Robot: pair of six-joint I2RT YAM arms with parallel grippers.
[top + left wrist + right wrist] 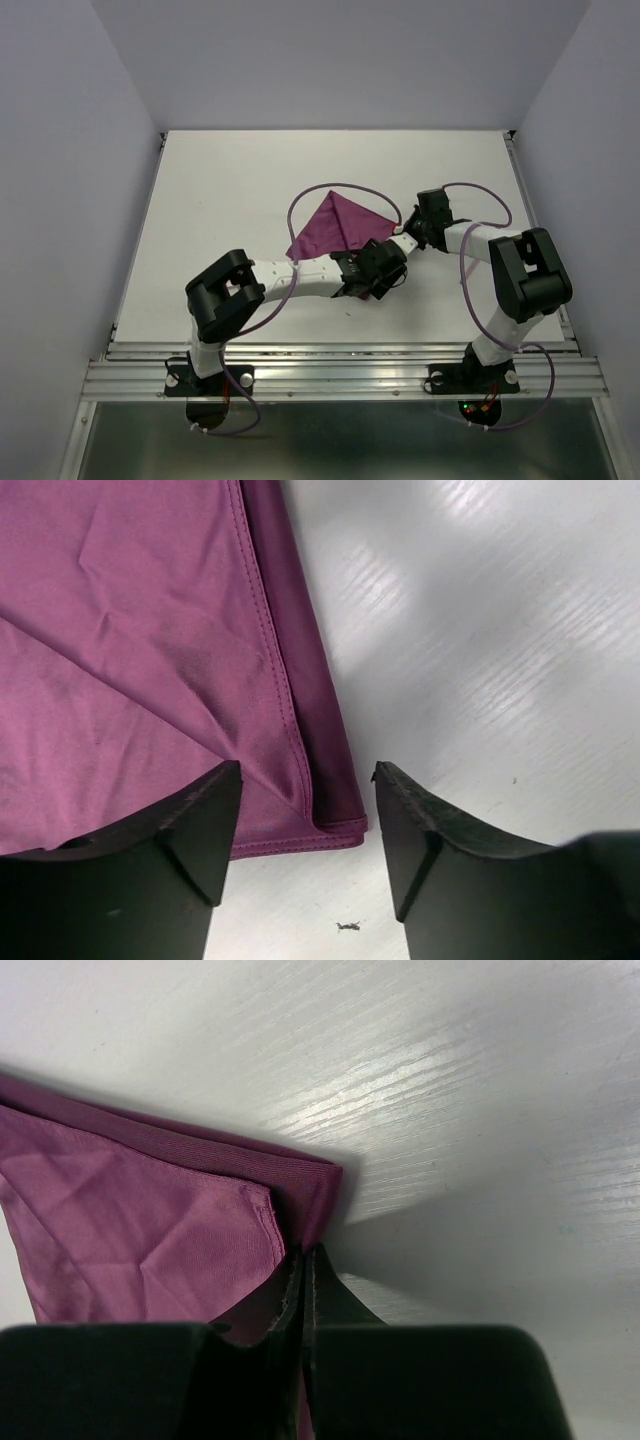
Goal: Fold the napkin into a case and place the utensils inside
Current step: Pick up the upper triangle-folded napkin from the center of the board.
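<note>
Left wrist view: left fingers (pixel 150 870) apart over napkin (pixel 150 660) corner; right wrist view: right fingers (pixel 400 1380) pinched shut on napkin edge.

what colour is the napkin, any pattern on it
Plain burgundy-purple, no pattern; the napkin shows best in the left wrist view.

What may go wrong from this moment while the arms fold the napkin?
1. The right gripper pinches only the edge of the napkin near a corner; the thin cloth may slip out if pulled.
2. The left gripper is open over another corner, where layers overlap; closing may catch only one layer and spoil the fold.
</note>
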